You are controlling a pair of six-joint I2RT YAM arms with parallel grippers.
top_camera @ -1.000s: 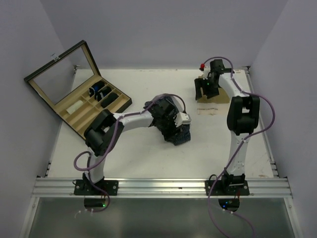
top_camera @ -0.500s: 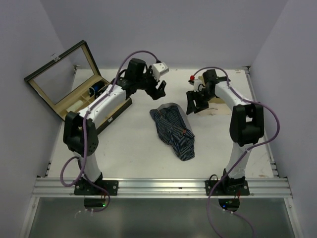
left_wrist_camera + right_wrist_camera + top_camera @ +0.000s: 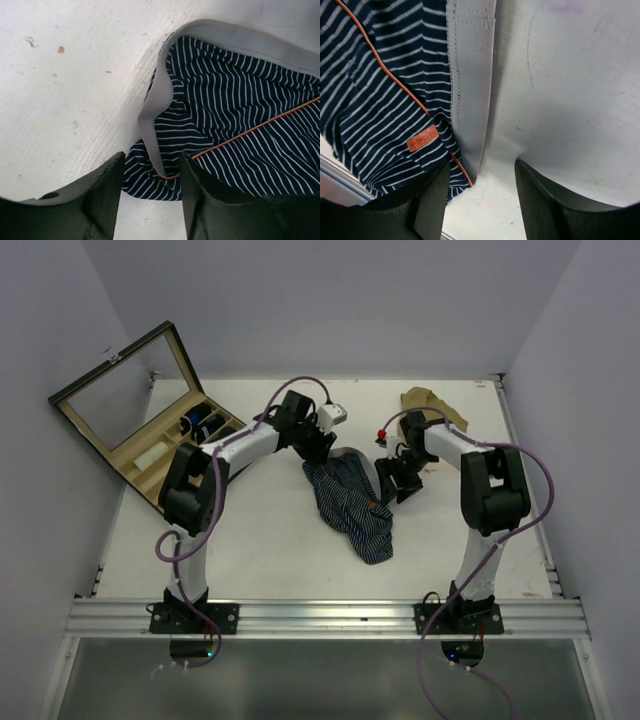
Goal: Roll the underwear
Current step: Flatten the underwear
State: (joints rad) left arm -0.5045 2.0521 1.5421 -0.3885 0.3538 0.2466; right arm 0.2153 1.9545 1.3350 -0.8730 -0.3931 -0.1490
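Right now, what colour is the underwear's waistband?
Light grey waistband; the underwear itself is navy with thin white stripes. Best seen in the left wrist view.

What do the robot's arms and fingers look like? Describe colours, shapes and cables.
The left arm and right arm have white links and black joints. A purple cable loops along each. The fingers are black, broad and smooth.

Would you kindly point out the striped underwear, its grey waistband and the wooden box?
striped underwear (image 3: pixel 350 505), top external view, middle of the fabric.
grey waistband (image 3: pixel 470 75), right wrist view, flat stretch of band.
wooden box (image 3: pixel 147 476), top external view, bare tan compartment floor.
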